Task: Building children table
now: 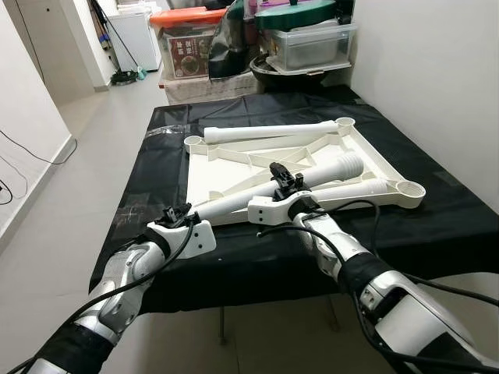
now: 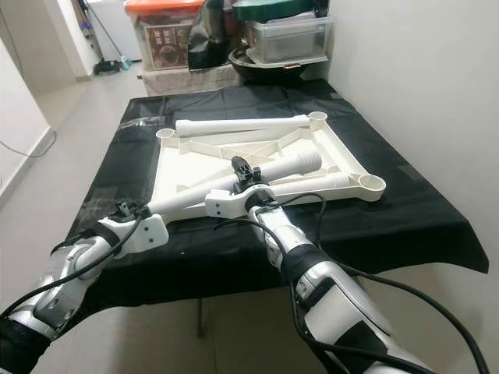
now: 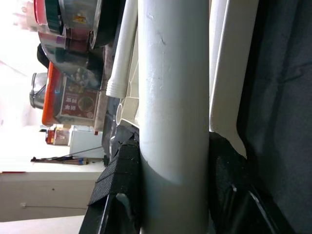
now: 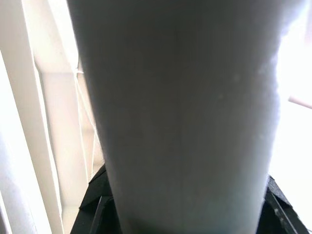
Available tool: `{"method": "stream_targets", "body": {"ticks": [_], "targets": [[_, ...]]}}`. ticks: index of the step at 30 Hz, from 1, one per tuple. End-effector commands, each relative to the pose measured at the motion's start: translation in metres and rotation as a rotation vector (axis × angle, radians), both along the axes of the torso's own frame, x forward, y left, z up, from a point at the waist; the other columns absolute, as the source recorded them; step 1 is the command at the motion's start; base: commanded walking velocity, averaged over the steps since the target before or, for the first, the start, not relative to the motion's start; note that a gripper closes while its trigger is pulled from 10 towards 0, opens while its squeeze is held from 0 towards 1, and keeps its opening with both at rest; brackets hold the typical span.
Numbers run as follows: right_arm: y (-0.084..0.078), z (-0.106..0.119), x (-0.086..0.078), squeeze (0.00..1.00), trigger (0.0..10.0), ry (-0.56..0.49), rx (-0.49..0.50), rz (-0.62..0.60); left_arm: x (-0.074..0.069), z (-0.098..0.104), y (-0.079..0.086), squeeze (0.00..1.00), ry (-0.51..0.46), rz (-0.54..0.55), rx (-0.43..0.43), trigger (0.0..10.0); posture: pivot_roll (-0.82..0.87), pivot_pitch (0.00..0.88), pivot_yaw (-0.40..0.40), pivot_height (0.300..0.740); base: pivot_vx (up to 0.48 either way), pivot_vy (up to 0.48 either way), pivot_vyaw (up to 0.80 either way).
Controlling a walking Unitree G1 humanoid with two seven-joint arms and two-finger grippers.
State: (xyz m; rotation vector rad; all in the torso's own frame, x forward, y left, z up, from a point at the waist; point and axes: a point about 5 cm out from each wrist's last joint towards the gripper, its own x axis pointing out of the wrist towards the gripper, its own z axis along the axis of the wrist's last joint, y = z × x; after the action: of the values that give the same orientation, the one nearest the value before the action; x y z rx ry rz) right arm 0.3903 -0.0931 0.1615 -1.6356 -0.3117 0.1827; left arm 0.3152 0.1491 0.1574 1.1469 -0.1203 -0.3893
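In the left eye view, an upturned white tabletop (image 1: 312,160) is seen lying on the black-draped counter (image 1: 437,226), with one loose leg (image 1: 269,132) resting along its far edge and another loose leg (image 1: 362,189) along its near edge. A third leg (image 1: 312,178) is held above the tabletop by both hands: the left hand (image 1: 178,216) at its plain end near the counter's front edge, the right hand (image 1: 284,183) farther along toward the ribbed end. In the right eye view, the corner socket (image 2: 372,184) at the near right of the tabletop is seen empty, with storage boxes (image 2: 288,37) stacked beyond the counter. In the left wrist view, the left hand's fingers (image 3: 122,190) are pressed on either side of the held leg. In the right wrist view, the held leg is seen up close, with the right hand's fingers (image 4: 100,200) clamped on both sides of it. For the step to be done well, the leg should probably be tipped upright, its ribbed end centred over a socket, and pressed in straight, so that it is not jammed at an angle.
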Motion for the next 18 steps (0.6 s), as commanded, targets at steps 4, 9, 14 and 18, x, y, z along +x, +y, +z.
{"method": "stream_targets", "body": {"ticks": [4,9,14,18], "targets": [[0.0063,0.0046,0.0008,0.00,0.0,-0.003,0.052,0.013,0.0016,0.0035,0.0059,1.00,0.001,0.043,-0.080,10.0,-0.05,0.000,0.051,0.740,0.000,0.000,0.00],[0.0069,0.0036,0.0006,0.00,0.0,0.003,0.060,0.015,0.0021,0.0088,0.0070,1.00,-0.014,0.040,-0.105,10.0,-0.05,0.000,0.051,0.740,0.000,0.000,0.00],[0.0073,0.0021,0.0005,0.00,0.0,0.009,0.060,0.015,0.0021,0.0095,0.0072,1.00,-0.020,0.046,-0.077,10.0,-0.04,0.000,0.048,0.740,0.000,0.000,0.00],[0.0057,0.0010,0.0014,0.00,0.0,0.022,0.070,0.005,0.0009,0.0084,0.0074,0.00,-0.007,0.043,-0.037,10.0,-0.04,0.000,0.048,0.740,0.000,0.000,0.00]]}}
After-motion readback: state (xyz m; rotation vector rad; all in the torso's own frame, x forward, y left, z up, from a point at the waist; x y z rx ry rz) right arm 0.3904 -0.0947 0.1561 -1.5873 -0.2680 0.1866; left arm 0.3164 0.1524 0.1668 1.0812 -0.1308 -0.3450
